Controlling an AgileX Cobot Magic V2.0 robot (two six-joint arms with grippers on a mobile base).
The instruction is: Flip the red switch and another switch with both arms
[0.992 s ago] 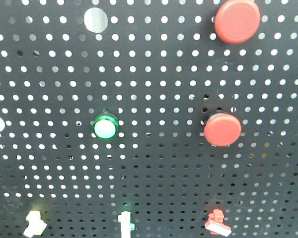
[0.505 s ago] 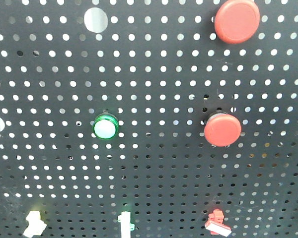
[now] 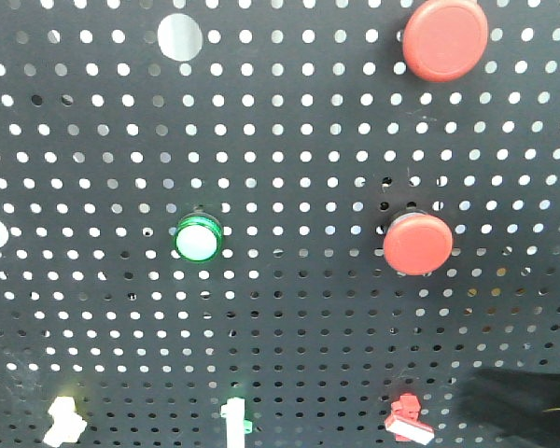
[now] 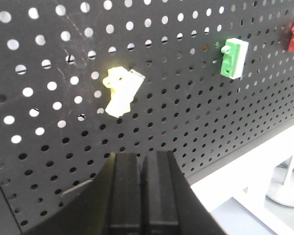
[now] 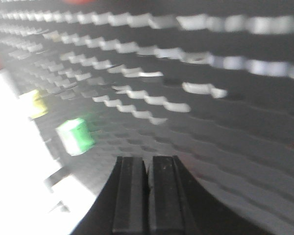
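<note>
- Red switch (image 3: 409,420) and the pale yellow-white switch (image 3: 65,420) both sit in the bottom row of a black perforated panel (image 3: 294,126), which fills the front view; the red one is low on the right, the pale one low on the left.
- Left end effector (image 4: 143,157) points at the panel from below the pale switch (image 4: 121,92) without touching it, its two black fingers pressed together with only a thin seam between them.
- Right end effector (image 5: 148,164) is likewise pressed together; its view is smeared and shows the panel at a slant.
- A dark blurred shape (image 3: 523,406) lies near the right of the red switch; it is the right end effector, moving.
- Two round red push buttons are mounted on the right, one at the top (image 3: 445,39) and one at mid-height (image 3: 418,244).
- A round green-rimmed button (image 3: 199,239) sits left of centre.
- A white-and-green toggle (image 3: 234,420) stands between the two small switches.
</note>
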